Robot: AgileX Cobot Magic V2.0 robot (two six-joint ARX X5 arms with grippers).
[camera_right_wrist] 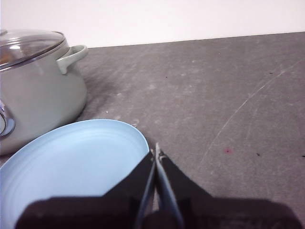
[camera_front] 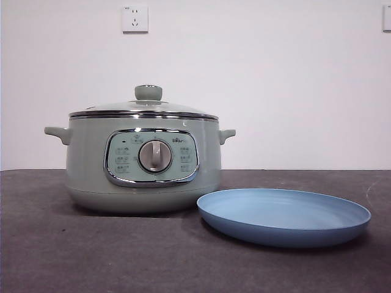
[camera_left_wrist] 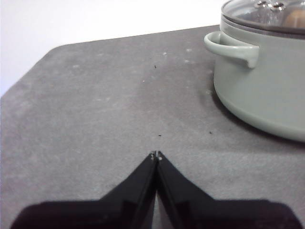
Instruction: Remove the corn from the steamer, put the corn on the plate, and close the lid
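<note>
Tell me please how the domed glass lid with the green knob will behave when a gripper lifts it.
The domed glass lid is probably rigid and breakable, being glass in a metal rim. Its small round green knob looks smooth, so it may slip or swing between jaws. It sits level on the sage-green steamer pot, so a straight lift should free it.

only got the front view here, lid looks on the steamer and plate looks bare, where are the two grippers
Observer: The left gripper hovers over bare table beside the steamer, on its handle side, fingers shut and empty.
Operator: and the right one
Observer: The right gripper sits at the near edge of the plate, fingers shut, holding nothing.
Operator: cant see any corn, is it in there
Observer: Through the glass lid, the left wrist view shows something yellow-orange inside, likely the corn, though only a sliver shows.
</note>
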